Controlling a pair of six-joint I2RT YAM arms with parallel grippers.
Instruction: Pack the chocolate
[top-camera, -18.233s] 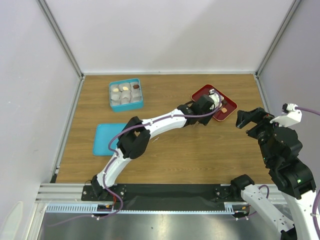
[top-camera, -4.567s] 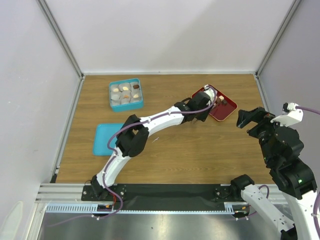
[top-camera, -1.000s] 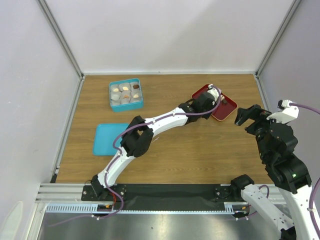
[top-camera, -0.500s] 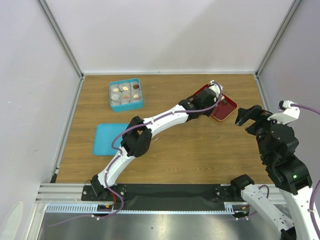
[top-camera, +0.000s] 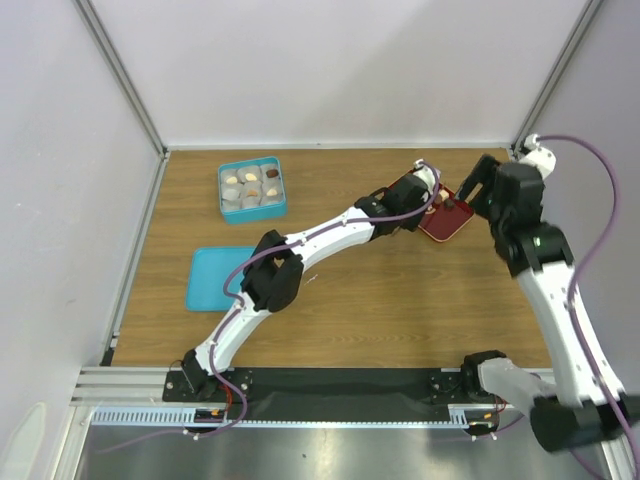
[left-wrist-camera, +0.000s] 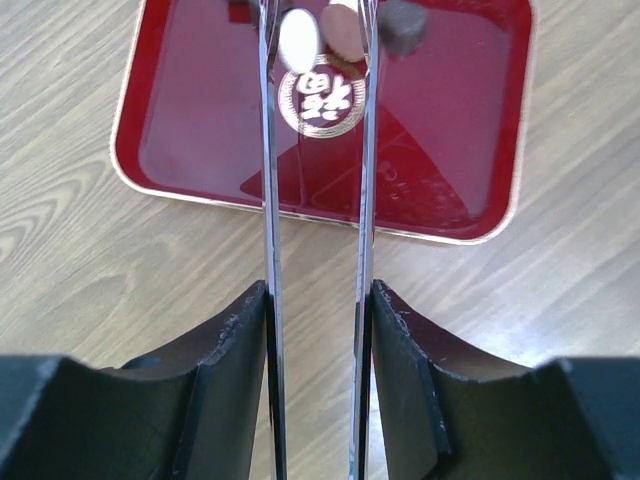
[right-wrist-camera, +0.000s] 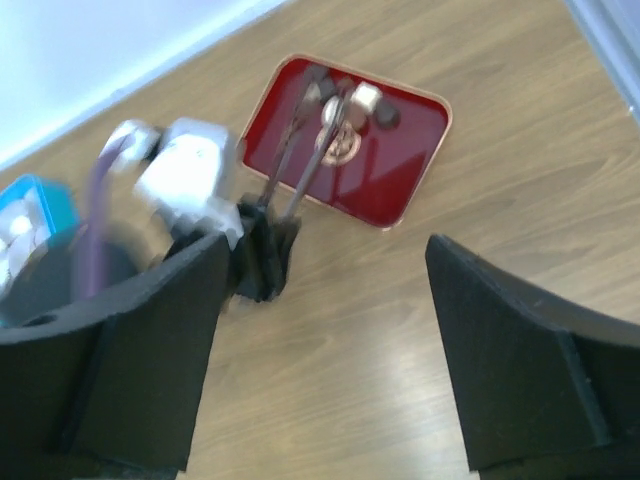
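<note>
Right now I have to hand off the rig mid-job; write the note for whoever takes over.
Left claw: shut on the tongs, which reach over the red tray.
Right claw: open, empty, hovering near the tray.
Chocolates: at least three at the tray's far end, by the tong arms; whether one is pinched cannot be told. More sit in the teal box. Lid lies apart on the table.
Done: some box cups filled.
Left: carry over the tray's pieces, then probably close the box.

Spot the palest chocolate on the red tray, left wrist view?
The cream oval chocolate, next to the tongs' left blade. The tan chocolate sits beside it between the blades; the dark brown chocolate lies outside the right blade.
</note>
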